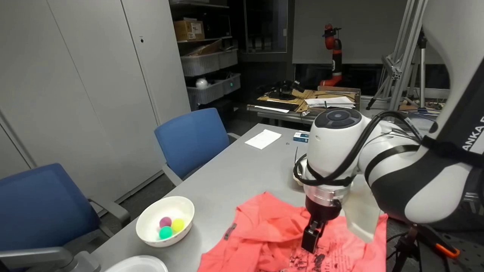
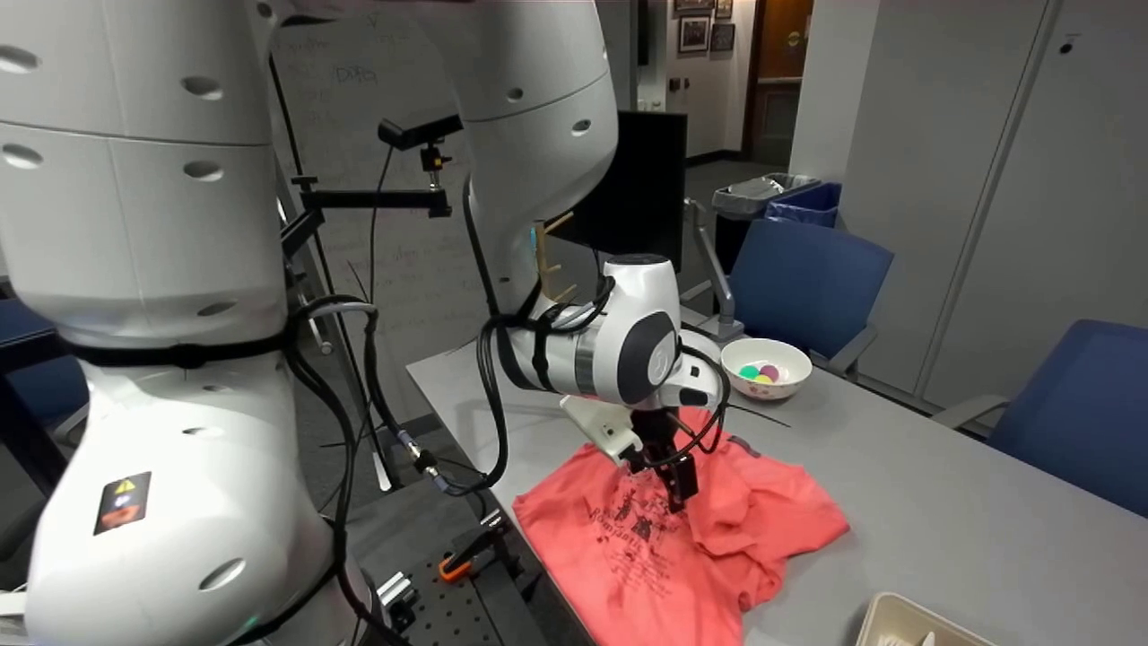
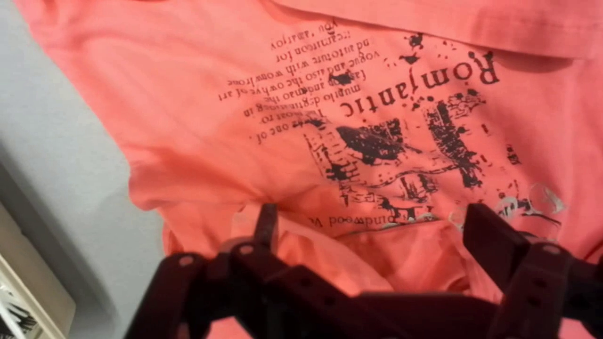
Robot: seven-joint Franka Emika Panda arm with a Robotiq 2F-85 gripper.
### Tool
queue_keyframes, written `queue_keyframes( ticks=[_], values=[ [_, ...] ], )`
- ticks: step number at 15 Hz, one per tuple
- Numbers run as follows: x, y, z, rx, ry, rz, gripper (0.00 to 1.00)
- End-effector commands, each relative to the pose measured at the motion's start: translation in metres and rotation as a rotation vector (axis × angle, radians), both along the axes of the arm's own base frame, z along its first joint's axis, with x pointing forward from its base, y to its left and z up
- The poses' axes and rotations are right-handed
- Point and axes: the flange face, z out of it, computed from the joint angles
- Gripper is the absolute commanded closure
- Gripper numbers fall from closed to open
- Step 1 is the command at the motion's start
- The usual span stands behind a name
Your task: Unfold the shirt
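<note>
While the gripper points down over the shirt, its fingers stand well apart along the bottom of the wrist view, the shirt visible in the gap. Fingertip contact with it cannot be determined. The shirt fills most of this view, black print right of centre; in both exterior views it lies rumpled on the table, low in the frame. In an exterior view the base occupies the left side and the forearm extends from the top toward the centre. In an exterior view the arm extends from upper right along the right edge, then bends inward to a near-vertical wrist; the gripper is tilted slightly toward lower left. At lower left of this view stands the bowl, containing three balls. Farther back, a chair stands left of centre and a red robot at upper right.
</note>
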Motion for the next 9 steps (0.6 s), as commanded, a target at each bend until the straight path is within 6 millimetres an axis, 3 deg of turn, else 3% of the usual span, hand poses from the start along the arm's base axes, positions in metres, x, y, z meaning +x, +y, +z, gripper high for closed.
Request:
queue_keyframes(
  ticks=[1,4,9],
  values=[
    [0.0,-0.003,-0.001,0.0,0.002,-0.001,0.0],
    [0.002,-0.003,-0.004,0.005,0.004,0.004,0.0],
    [0.022,0.016,-0.008,0.004,-0.01,0.024,0.0]
  ],
)
